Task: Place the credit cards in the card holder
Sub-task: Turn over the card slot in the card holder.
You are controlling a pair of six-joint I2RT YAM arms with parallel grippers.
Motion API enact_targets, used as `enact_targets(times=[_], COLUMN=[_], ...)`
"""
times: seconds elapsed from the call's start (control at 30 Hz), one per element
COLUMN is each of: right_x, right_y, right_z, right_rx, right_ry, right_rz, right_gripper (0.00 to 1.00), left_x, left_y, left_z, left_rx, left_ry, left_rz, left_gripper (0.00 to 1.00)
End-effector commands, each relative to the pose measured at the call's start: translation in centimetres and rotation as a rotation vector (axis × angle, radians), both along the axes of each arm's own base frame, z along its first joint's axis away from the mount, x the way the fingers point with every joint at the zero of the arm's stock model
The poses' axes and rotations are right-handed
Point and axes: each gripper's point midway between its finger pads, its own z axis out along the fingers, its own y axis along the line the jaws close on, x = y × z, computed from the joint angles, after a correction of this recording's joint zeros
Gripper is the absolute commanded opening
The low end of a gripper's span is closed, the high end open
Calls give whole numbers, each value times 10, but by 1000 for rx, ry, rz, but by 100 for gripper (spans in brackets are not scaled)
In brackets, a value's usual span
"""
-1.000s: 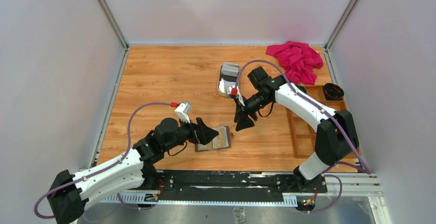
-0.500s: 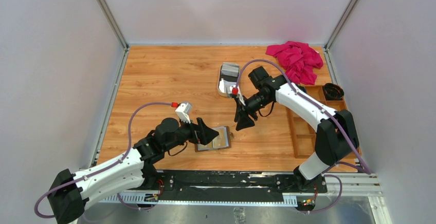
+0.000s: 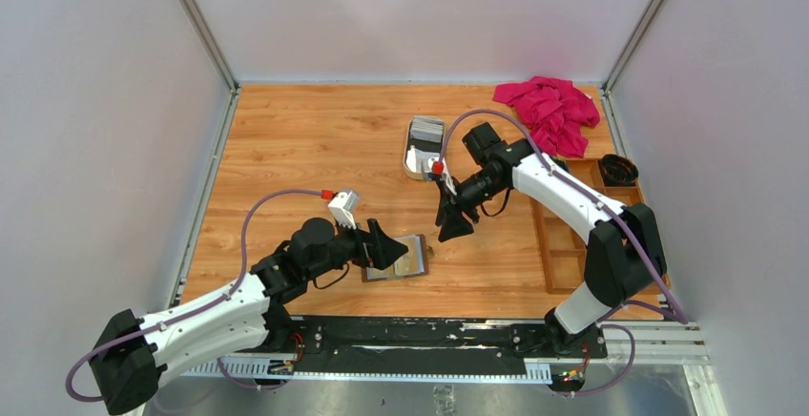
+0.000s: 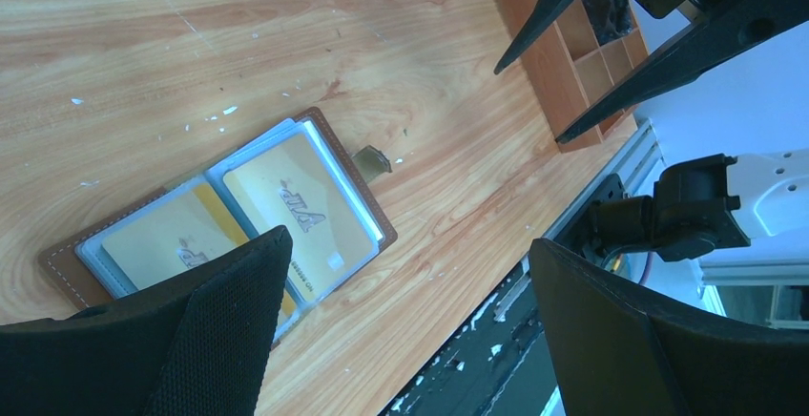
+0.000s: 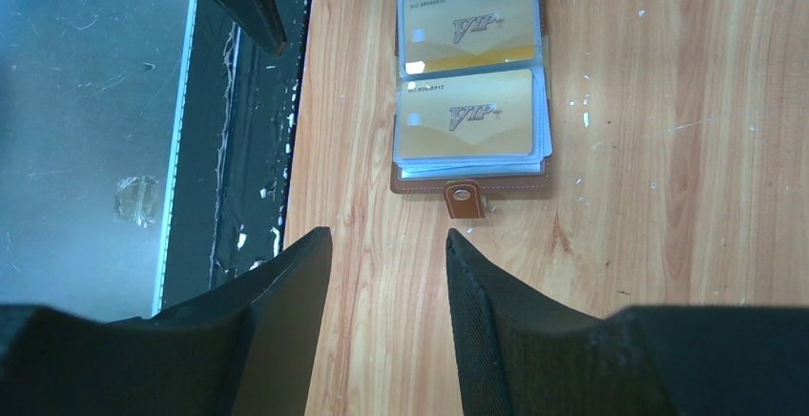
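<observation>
While the holder [image 3: 408,256] lies open on the counter [image 3: 315,139], the left jaws stand spread wide over its edge; the right jaws, near its tab [image 5: 465,199], gape empty.

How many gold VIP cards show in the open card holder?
2. One gold card in the card holder's page farther from the snap tab; the other gold card in the page beside the tab. Sleeves underneath may hide more.

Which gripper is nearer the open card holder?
Left. The left gripper hangs over the card holder; the right gripper stands apart, beyond its snap-tab edge.
</observation>
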Motion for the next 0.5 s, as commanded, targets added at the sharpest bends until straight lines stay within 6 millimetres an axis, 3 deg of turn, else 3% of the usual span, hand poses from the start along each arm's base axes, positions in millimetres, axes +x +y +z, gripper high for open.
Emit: enact_targets(times=[0.0, 0.47], right_x=[-8, -8], right_y=[-6, -6], right_z=[4, 4], right_rx=[17, 20], right_ry=[20, 23], right_rz=[3, 1], right_gripper=[51, 51], left_x=[0, 0], left_y=[-1, -1], left_z=[0, 1], left_rx=[-14, -14], left_ry=[-5, -8], left_rz=[-5, -6], left_gripper=[98, 99])
